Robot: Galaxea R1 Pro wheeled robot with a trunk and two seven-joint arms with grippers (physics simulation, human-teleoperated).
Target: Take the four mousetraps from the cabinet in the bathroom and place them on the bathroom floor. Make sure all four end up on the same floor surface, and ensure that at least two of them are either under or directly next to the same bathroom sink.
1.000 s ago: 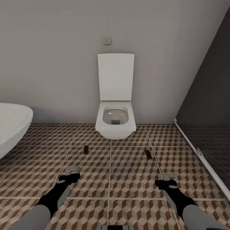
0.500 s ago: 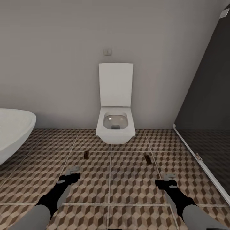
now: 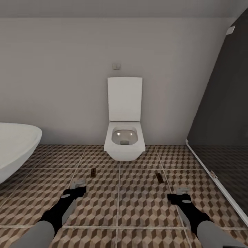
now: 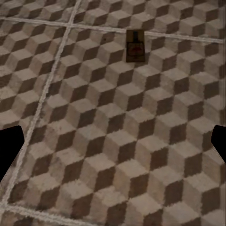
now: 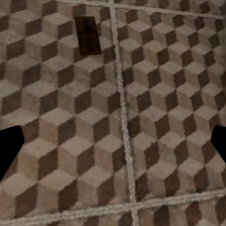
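Observation:
Two small dark-brown mousetraps lie flat on the cube-patterned bathroom floor (image 3: 137, 203) in front of the toilet: one mousetrap (image 3: 93, 172) to the left, the other mousetrap (image 3: 159, 177) to the right. The left one (image 4: 135, 45) lies ahead of my left gripper (image 3: 78, 187), the right one (image 5: 88, 36) ahead of my right gripper (image 3: 181, 195). Both grippers hover low over the tiles, open and empty, their dark fingertips (image 4: 9, 150) far apart at the wrist views' edges. The cabinet is out of view.
A white wall-hung toilet (image 3: 124, 137) with its lid up stands at the back wall, centre. A white oval sink rim (image 3: 17, 148) juts in at the left. A dark glass shower partition (image 3: 224, 137) with a floor rail closes off the right.
The head view has tilted upward, so the toilet, floor and traps sit lower in the picture. Both arms hold about the same pose; the traps stay put on the floor.

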